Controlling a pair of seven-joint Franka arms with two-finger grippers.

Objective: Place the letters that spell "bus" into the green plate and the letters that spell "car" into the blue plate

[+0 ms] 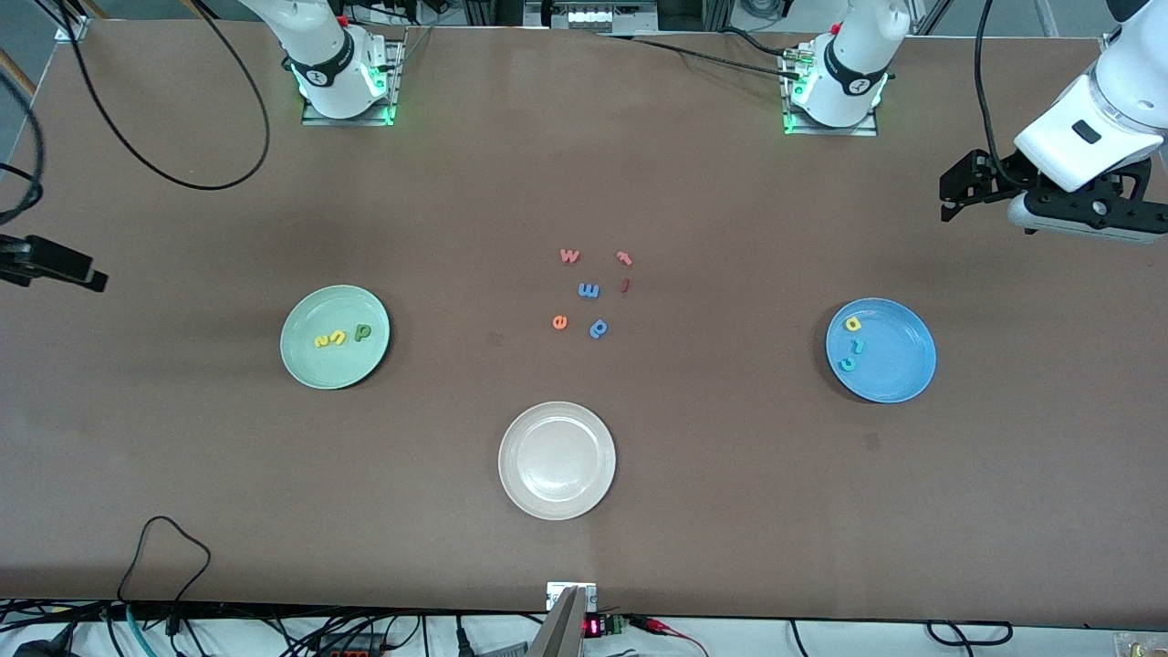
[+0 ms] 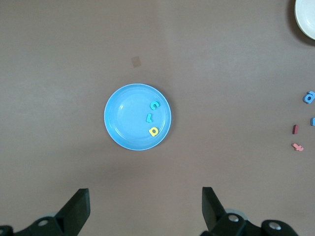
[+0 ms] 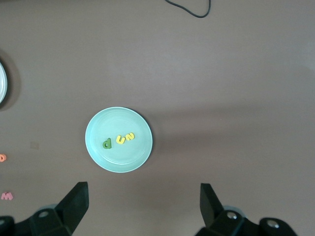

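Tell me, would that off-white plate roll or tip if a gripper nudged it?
Probably neither. The off-white plate sits flat on the table, so it would likely slide, not roll. It holds nothing, so it may shift easily. Pressing down on its raised rim might tilt it.

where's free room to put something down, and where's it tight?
Free: the off-white plate holds nothing; bare table runs between the green plate and the loose letters, and between those and the blue plate. Tight: the letter cluster mid-table. Both colored plates already hold three letters each.
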